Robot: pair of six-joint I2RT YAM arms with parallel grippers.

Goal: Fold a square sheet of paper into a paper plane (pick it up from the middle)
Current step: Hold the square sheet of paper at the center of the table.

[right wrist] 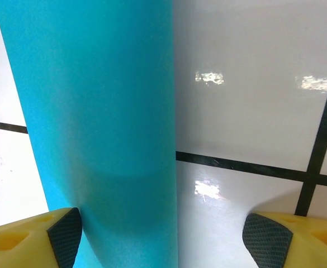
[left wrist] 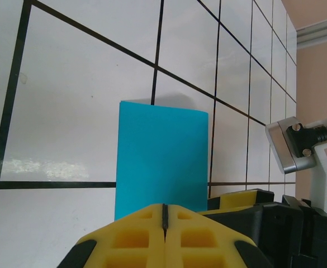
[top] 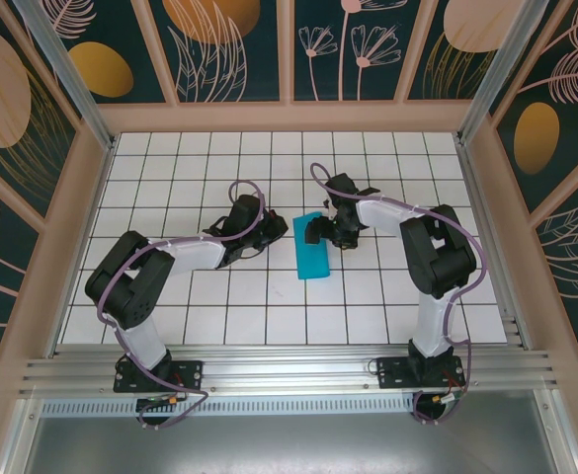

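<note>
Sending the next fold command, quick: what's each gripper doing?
Left gripper: shut above the table near the teal paper; it is not pinching the paper.
Right gripper: open above the paper, holding nothing.

Robot lab cell, purpose-built enclosure. White tabletop ruled in black grid squares. Dark teal wall panels on three sides, printed with pink plant outlines and orange ovals, set in pale pink frames. Aluminium rails across near edge, metal uprights at back corners. Left arm and right arm bolted side by side to rails; purple cables looped along links.
</note>
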